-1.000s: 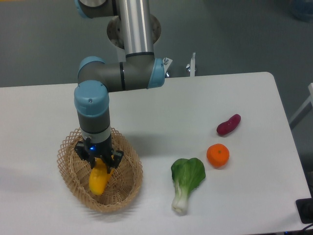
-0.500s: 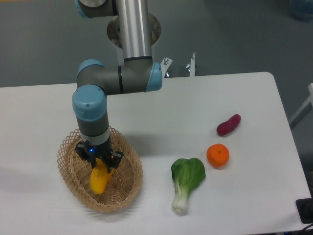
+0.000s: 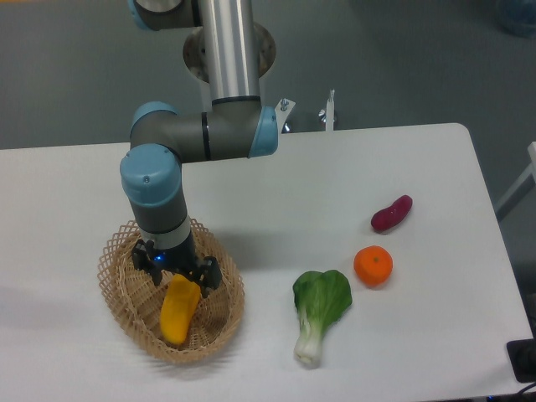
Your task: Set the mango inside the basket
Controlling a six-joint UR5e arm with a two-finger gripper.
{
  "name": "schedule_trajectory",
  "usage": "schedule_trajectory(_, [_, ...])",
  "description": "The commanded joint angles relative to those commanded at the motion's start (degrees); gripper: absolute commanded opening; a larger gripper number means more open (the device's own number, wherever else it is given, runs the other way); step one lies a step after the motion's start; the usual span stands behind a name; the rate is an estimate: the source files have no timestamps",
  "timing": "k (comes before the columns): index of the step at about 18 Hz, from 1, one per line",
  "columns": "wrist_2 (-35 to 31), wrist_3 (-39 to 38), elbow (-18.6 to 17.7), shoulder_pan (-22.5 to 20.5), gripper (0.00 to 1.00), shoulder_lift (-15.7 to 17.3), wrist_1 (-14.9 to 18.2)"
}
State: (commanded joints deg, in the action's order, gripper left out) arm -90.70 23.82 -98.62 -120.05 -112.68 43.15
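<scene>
The end effector (image 3: 180, 272) is now spreading its fingers, letting go of the smooth yellow-orange oblong mango (image 3: 179, 309), which is lying inside the oval tan wicker basket (image 3: 117, 280); placement looks essentially done.

Gripper (image 3: 178, 274) down inside basket (image 3: 219, 322), fingers spread apart. Mango (image 3: 179, 308) lying tilted on basket floor, upper end between fingers. On table (image 3: 276, 209): bok choy (image 3: 318, 310), orange (image 3: 373, 265), purple sweet potato (image 3: 391, 213), well apart from basket.
</scene>
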Motion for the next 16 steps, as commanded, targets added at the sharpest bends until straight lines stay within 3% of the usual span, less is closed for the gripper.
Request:
schedule_trajectory(5, [0.2,1.4,2.1,-5.8,1.0,3.0,2.0])
schedule_trajectory(11, [3.5,8.7,7.6,-13.4,1.0,6.7,14.0])
schedule_trajectory(14, [4.9,11.2,9.5,-16.9,1.0,7.1,15.2])
schedule_trajectory(16, [5.0,15.6,10.0,-19.0,1.0,7.7,18.4])
